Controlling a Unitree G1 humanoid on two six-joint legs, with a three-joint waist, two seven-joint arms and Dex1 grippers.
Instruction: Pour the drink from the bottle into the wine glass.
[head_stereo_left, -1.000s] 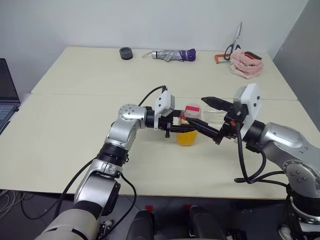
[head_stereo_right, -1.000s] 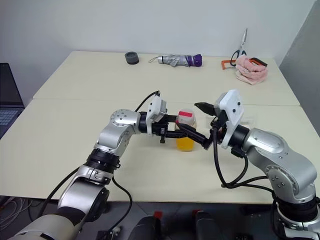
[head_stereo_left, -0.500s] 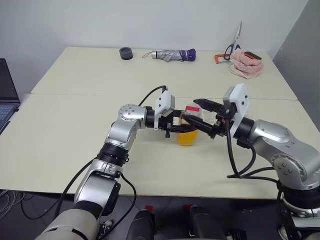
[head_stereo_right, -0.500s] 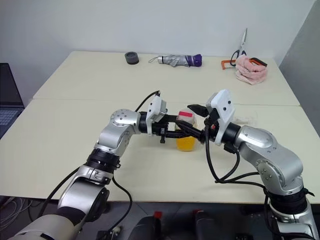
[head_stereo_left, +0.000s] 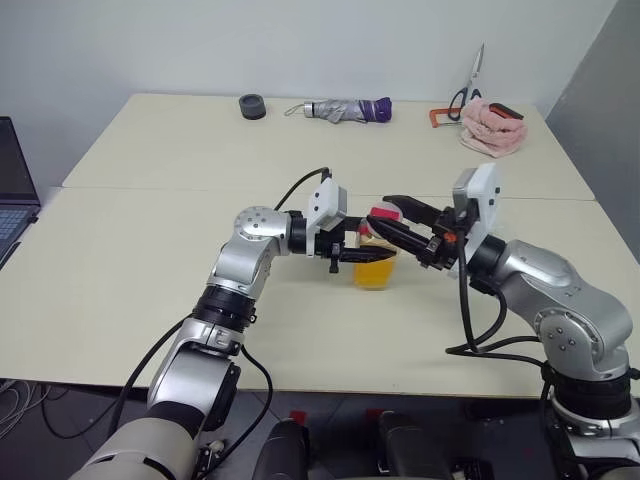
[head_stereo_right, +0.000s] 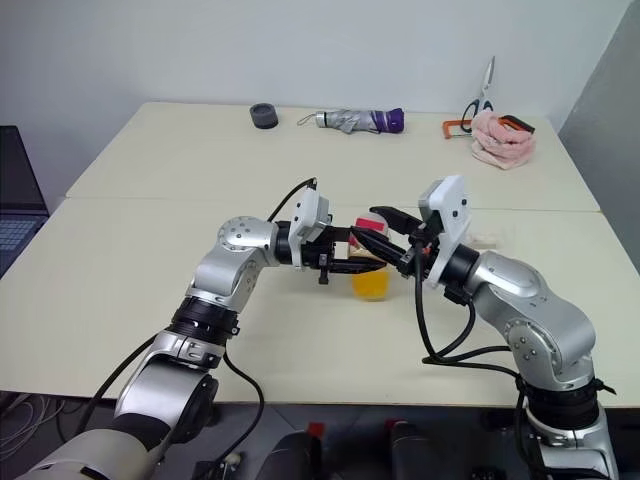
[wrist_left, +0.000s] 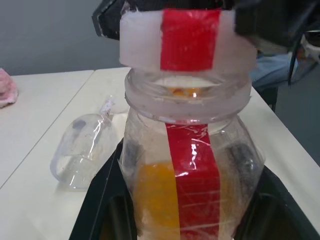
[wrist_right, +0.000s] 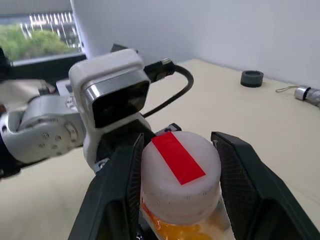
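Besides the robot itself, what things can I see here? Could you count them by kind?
bottle: 1
wine glass, lying on its side: 1
folded umbrella: 1
scissors: 1
pink cloth: 1
black ring: 1
small orange object by the scissors: 1
laptop: 1
Total: 8

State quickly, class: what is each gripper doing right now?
Left gripper: shut on the bottle, around its body.
Right gripper: fingers either side of the cap; a firm grip cannot be told.
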